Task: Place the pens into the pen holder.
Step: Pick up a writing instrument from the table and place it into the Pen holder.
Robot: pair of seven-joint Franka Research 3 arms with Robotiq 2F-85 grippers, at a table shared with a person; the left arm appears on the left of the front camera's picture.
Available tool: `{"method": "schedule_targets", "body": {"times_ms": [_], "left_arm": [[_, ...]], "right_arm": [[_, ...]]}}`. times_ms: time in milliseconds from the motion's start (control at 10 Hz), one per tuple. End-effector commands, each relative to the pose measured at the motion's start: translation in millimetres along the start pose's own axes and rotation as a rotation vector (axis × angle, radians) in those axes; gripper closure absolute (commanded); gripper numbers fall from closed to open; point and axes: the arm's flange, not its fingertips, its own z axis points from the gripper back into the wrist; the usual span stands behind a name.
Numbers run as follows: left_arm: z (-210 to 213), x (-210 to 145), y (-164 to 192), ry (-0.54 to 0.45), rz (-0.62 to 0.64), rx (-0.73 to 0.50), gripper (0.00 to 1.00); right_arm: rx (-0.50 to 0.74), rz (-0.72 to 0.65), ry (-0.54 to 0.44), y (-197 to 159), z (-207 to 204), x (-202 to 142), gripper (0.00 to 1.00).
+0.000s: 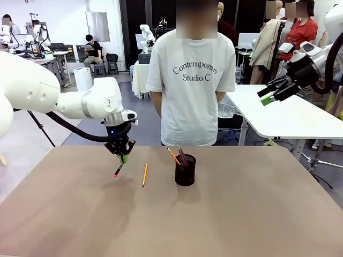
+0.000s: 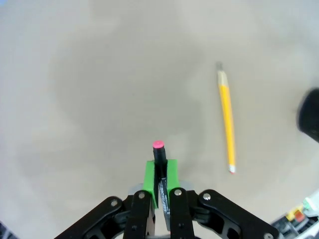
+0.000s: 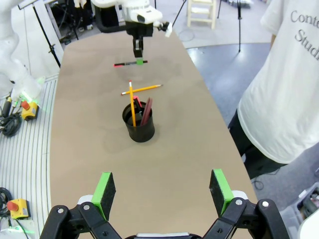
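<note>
Pens (image 1: 182, 157) are standing in the pen holder (image 1: 185, 171) on the table (image 1: 241, 214), and a yellow pencil (image 1: 144, 175) is lying near it. The left gripper (image 1: 124, 158) is pinching the black pink-tipped pen (image 2: 158, 149) tightly between its pads, low over the table. The right gripper (image 3: 162, 191) is hanging with fingers spread wide, holding nothing.
</note>
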Motion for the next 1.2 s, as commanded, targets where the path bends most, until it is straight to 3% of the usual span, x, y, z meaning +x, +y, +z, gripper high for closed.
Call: {"method": "schedule_targets", "body": {"times_ms": [0,300,600,800,1100], "left_arm": [[24.3,-26.5,3.6,-0.036,-0.107,-0.139,1.00],[54.2,-32.9,-5.5,-0.165,-0.202,-0.263,1.00],[64.3,-39.5,-14.9,-0.351,-0.406,-0.446,1.00],[69.5,-50.0,-21.1,-0.539,-0.533,-0.611,1.00],[67.2,-59.7,-28.7,-0.733,-0.642,-0.661,1.00]], "right_arm": [[-0.009,-0.013,-0.002,1.2,0.1,3.4,0.00],[-0.009,-0.013,-0.002,1.2,0.1,3.4,0.00],[-0.009,-0.013,-0.002,1.2,0.1,3.4,0.00],[-0.009,-0.013,-0.002,1.2,0.1,3.4,0.00],[-0.009,-0.013,-0.002,1.2,0.1,3.4,0.00]]}}
